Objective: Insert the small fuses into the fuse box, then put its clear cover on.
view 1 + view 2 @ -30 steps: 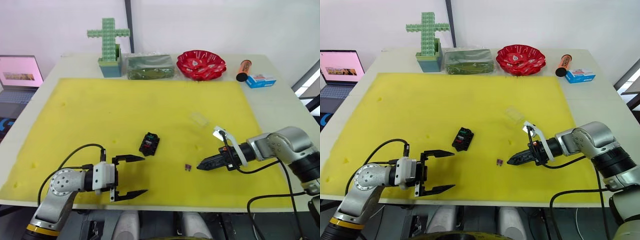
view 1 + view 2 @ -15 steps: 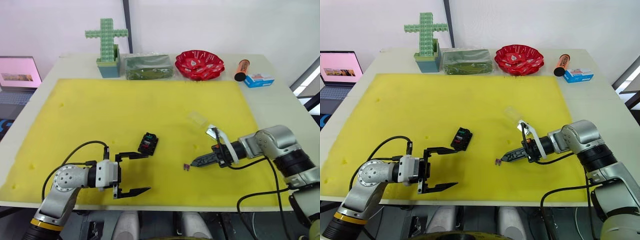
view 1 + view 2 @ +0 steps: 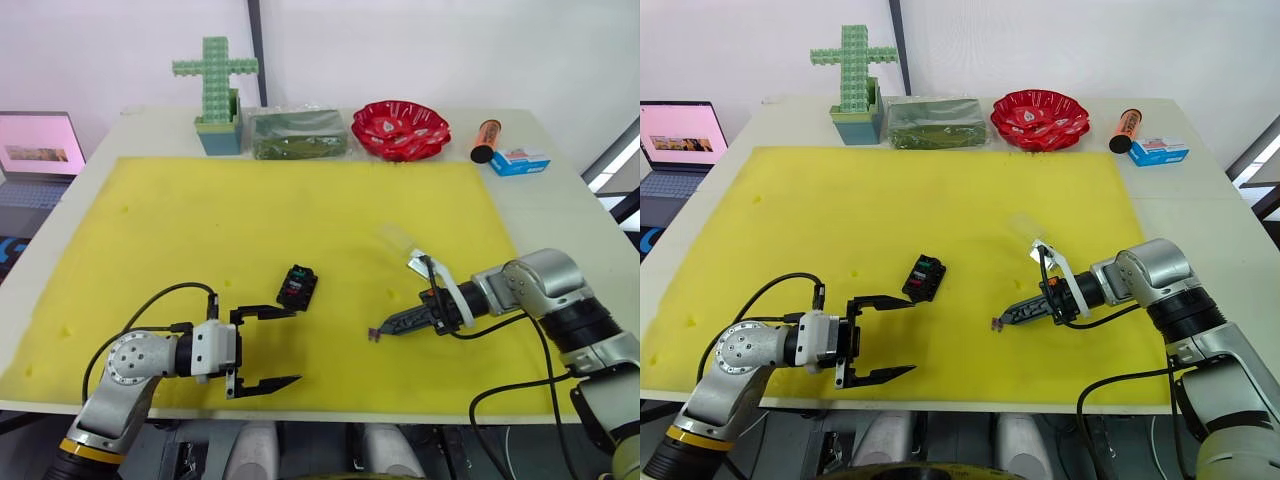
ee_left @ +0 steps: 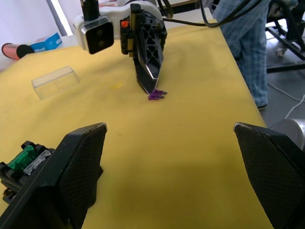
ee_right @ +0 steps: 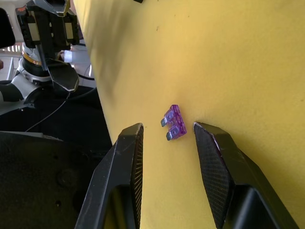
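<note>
On the yellow mat [image 3: 250, 220] covering the worktop [image 3: 560, 210], the purple fuse [image 5: 173, 123] lies flat between the tips of the right gripper [image 5: 167, 138], whose fingers stand slightly apart on either side of it without touching. From the head views the fuse is only a speck at that gripper's tip, while the right wrist view shows its two metal prongs clearly. The fuse box [image 3: 297, 287] sits near the mat's middle, ahead of the left gripper [image 3: 268, 350], which hovers with fingers wide apart and empty. The left wrist view shows a green fuse [image 4: 25, 156] and a grey-white one beside it already seated in the box; the head views also hint at a red one. The cover [image 4: 56, 82] lies on the mat beyond the right gripper, well apart from the box.

Along the far edge stand a green cross-shaped block figure [image 3: 216, 88], a green packet [image 3: 298, 133], a red bowl [image 3: 401, 128], an orange tube [image 3: 484, 140] and a blue-and-white carton [image 3: 521, 161]; any print on them is too small to read. A laptop [image 3: 38, 150] sits off to the left. A person's trouser leg [image 4: 243, 47] shows in the left wrist view.
</note>
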